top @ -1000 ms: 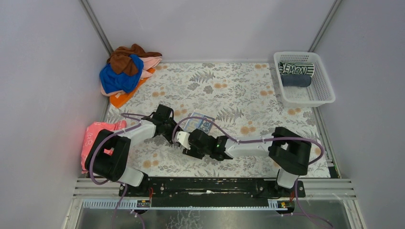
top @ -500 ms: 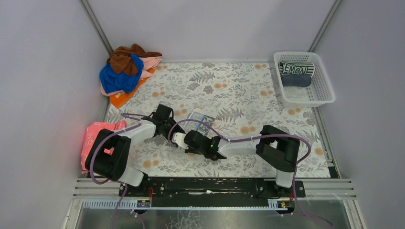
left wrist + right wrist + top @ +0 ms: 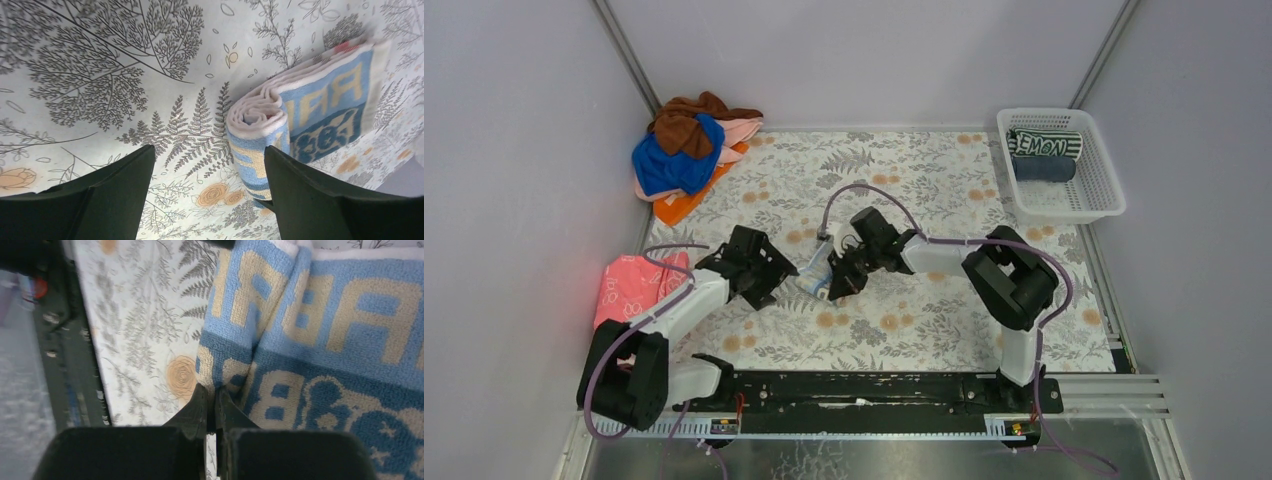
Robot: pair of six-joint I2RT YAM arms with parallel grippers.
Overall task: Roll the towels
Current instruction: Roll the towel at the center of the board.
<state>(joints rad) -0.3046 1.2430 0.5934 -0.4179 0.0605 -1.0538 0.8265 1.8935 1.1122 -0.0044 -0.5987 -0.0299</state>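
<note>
Terry lettered towel [image 3: 310, 110], half-rolled, beside parted left jaws; right jaws clamp its edge.

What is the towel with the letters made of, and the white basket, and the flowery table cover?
The letter towel looks like soft terry cloth: fuzzy little loops show up close. The white basket looks like hard plastic, smooth, with a lattice of holes. The flowery table cover looks like a smooth printed sheet, perhaps vinyl or paper; that is hard to tell.
</note>
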